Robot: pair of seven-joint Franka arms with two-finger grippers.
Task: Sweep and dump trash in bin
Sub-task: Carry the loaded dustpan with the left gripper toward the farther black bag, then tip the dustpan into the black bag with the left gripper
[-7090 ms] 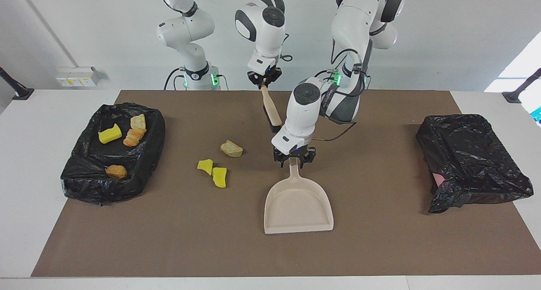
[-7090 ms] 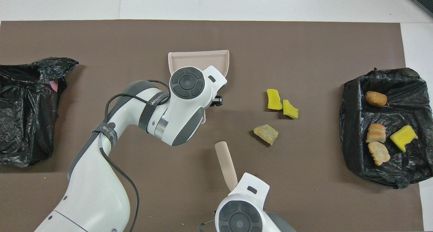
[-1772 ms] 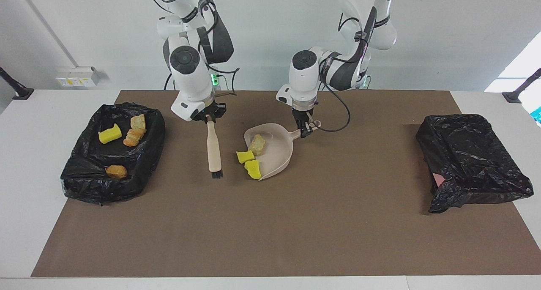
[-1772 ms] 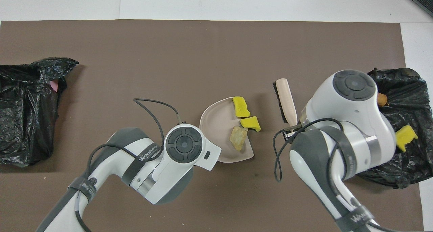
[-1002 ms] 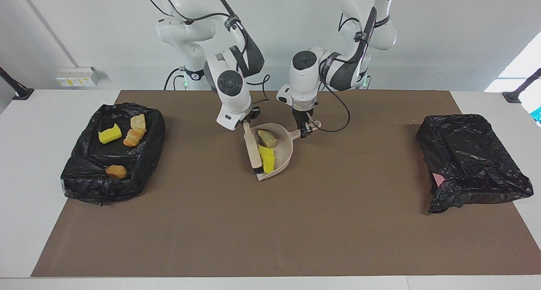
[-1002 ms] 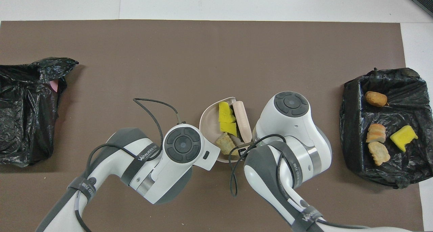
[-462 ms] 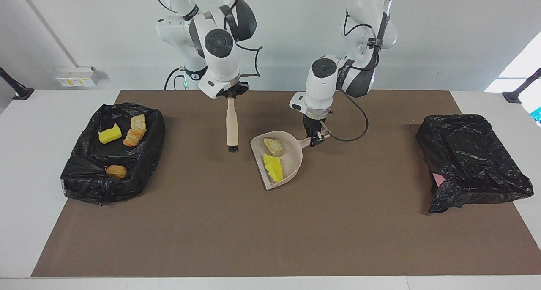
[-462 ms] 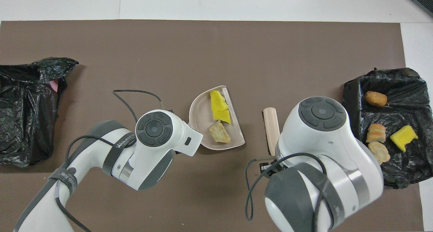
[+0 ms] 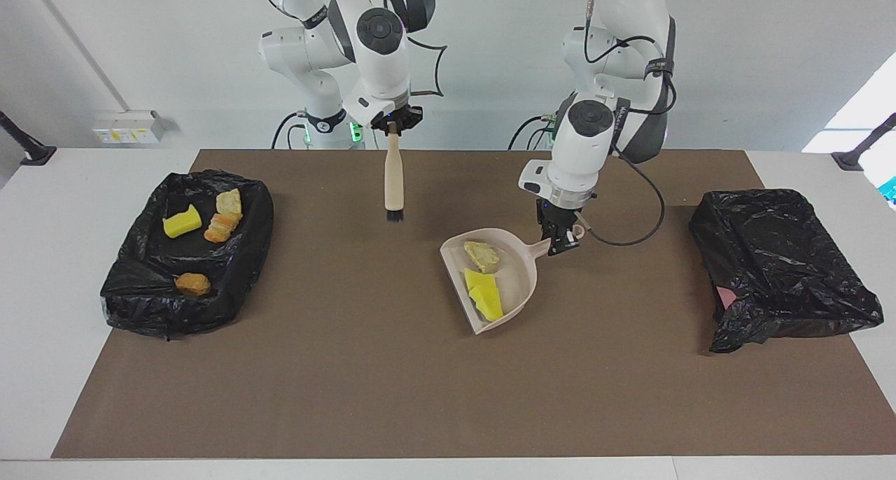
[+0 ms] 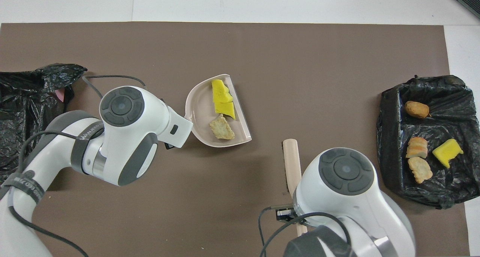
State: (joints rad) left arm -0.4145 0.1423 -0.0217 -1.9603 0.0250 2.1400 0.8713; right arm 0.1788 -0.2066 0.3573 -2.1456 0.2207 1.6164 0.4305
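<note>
Right tool [image 9: 393, 126] clenched on brush [image 9: 394, 180], bristles hanging down, clear of brown mat [image 9: 350, 382]. Left tool [image 9: 560, 241] grasping dustpan [image 9: 521, 280] handle, pan raised over mat middle. Three trash lumps in pan: beige lump [image 9: 482, 254], two yellow lumps [image 9: 483, 291]. Four more lumps [image 9: 210, 221] in open black-lined bin [image 9: 140, 305] at right arm's end. Closed black bag [image 9: 777, 270] at left arm's end of surface.

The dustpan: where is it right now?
The dustpan is held by its handle in the left gripper above mid-table, carrying three trash lumps.
</note>
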